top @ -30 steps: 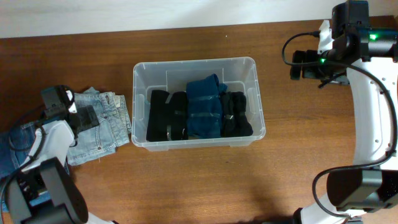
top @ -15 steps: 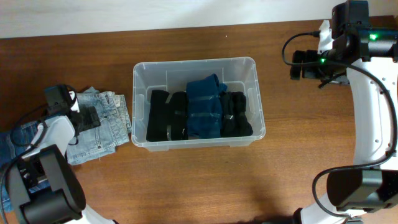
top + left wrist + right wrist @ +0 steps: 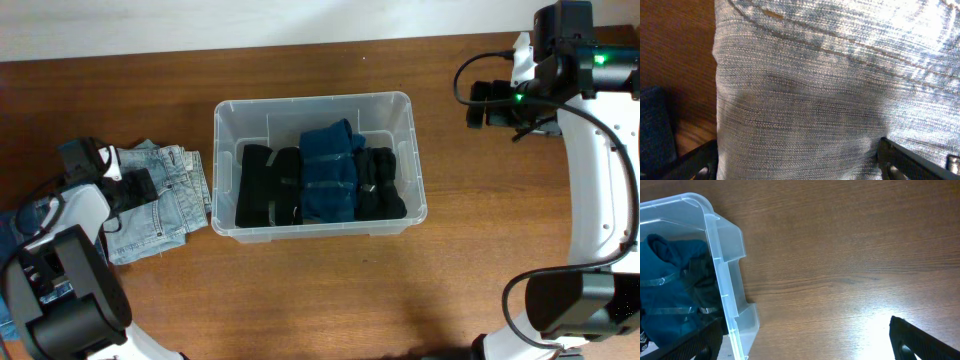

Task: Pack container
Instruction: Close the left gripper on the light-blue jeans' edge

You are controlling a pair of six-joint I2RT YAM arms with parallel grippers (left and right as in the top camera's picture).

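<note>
The clear plastic container [image 3: 226,120] stands mid-table and holds black folded garments [image 3: 268,187], a blue folded garment [image 3: 329,172] and more black ones on the right. A folded pair of light-blue jeans [image 3: 170,205] lies to its left. My left gripper [image 3: 130,190] is low over the jeans. In the left wrist view the denim [image 3: 810,85] fills most of the frame and the open fingers [image 3: 797,165] straddle its fold. My right gripper [image 3: 485,105] is open and empty over bare wood right of the container. Its wrist view [image 3: 805,340] shows the container's corner [image 3: 725,280].
A darker blue denim piece [image 3: 20,225] lies at the far left table edge, and also shows in the left wrist view [image 3: 655,125]. Bare wooden table [image 3: 330,290] lies in front of the container and to its right [image 3: 850,255].
My left arm has shifted slightly to the left over the jeans. The right arm and the container's contents have not moved.
</note>
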